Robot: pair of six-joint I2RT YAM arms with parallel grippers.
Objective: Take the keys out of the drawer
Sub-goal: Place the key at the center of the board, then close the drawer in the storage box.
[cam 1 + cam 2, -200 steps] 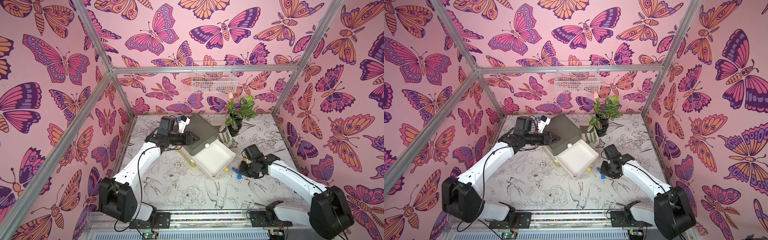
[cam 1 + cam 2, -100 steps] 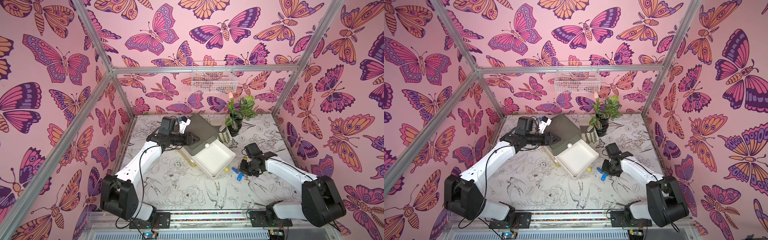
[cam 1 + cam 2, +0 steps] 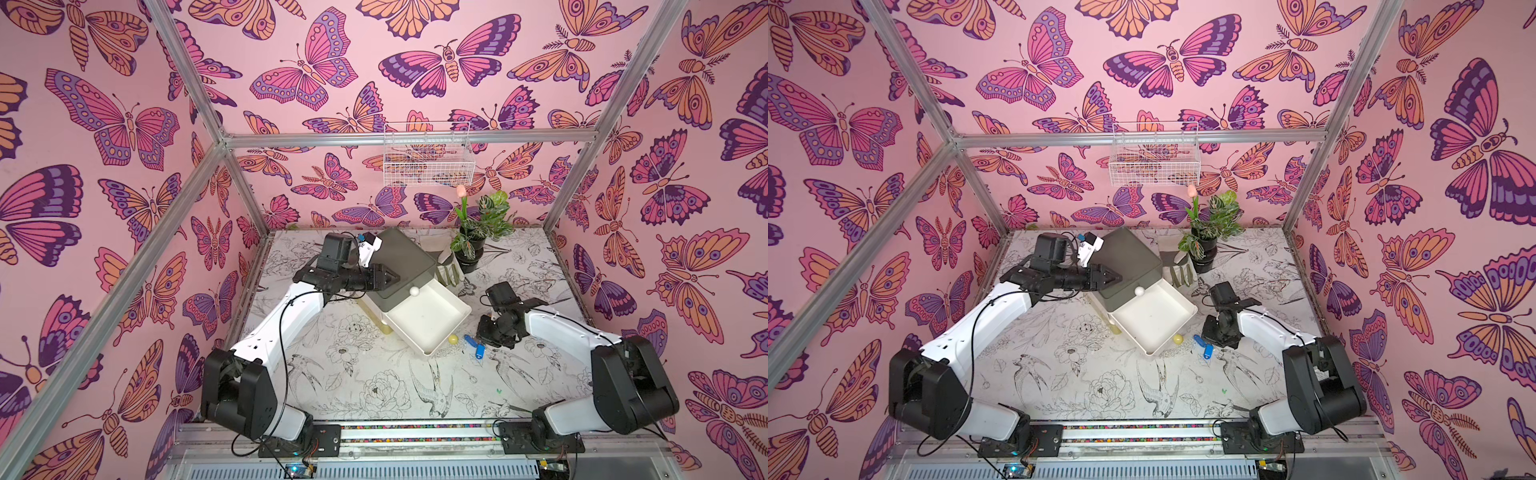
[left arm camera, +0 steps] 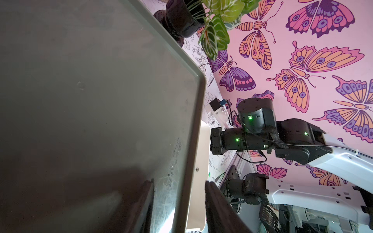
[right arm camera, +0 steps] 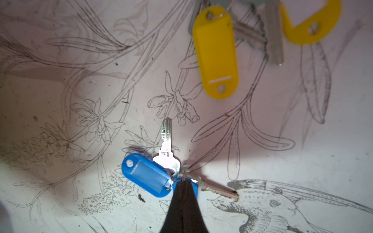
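Right wrist view: right pincer [image 5: 183, 181] pressed together, tip down at the ring of the blue-tagged keys [image 5: 149, 175] on the worktop [image 5: 60, 90]; whether it grips the ring cannot be confirmed. Nearby, apart from them, lie the yellow-tagged keys [image 5: 216, 52]. In both top views the blue set lies just right of the open drawer [image 3: 428, 320], outside it. At the grey cabinet [image 4: 80, 100], left pincer [image 4: 178, 183] slightly spread astride the top's edge.

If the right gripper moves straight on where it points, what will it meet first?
The shut right gripper would likely meet first the half-hidden blue plastic key tag under its tips; it may touch already.
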